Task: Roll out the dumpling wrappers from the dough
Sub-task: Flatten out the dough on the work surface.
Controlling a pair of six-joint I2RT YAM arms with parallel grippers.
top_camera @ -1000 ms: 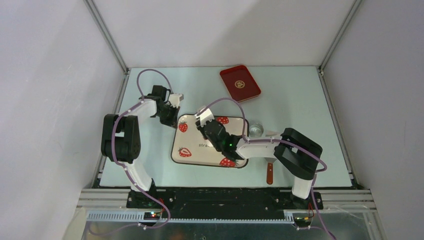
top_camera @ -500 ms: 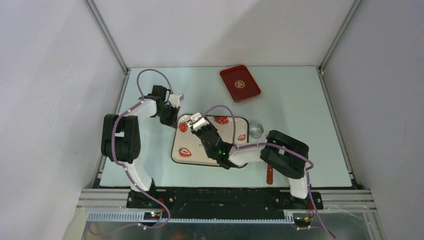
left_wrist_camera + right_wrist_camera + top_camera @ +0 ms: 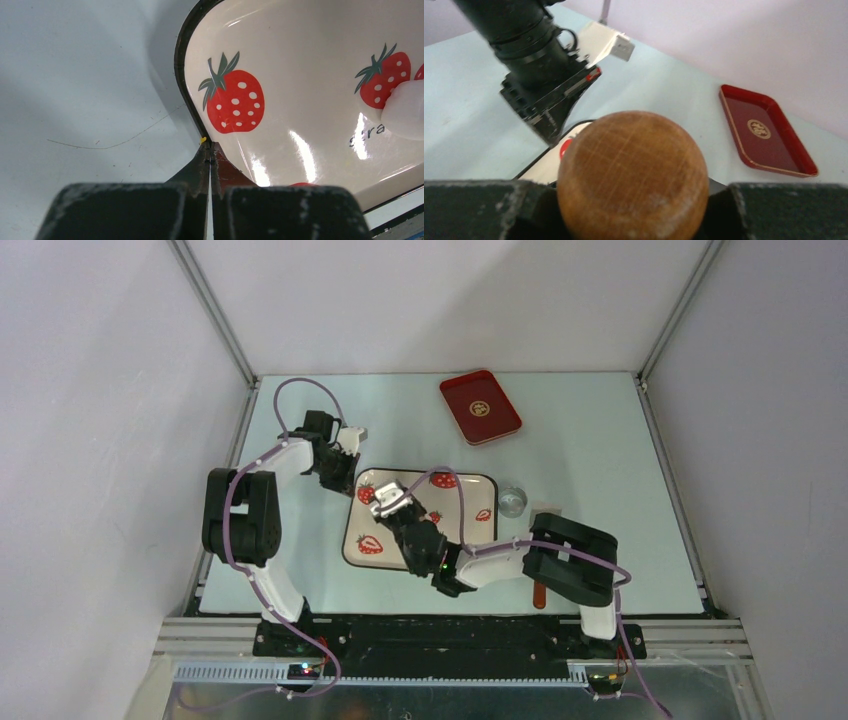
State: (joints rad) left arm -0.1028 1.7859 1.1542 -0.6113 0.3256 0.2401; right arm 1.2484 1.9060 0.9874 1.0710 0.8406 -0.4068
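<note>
Soft, even overhead light, faint shadows. From my left wrist, glare streaks the strawberry tray (image 3: 310,75) toward five o'clock; the dough (image 3: 406,112) blurs at three. My right wrist's rolling pin (image 3: 633,175) looms soft.

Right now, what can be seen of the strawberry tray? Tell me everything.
The strawberry tray is a rounded rectangle, glossy cream with red strawberry prints, dark lettering and a thin dark rim, melamine by its look. It lies on the pale table, left of centre. The shut left gripper meets its rim at the far-left corner. A white lump of dough lies on it, and the right gripper, holding a wooden rolling pin, is over its far-left part.
</note>
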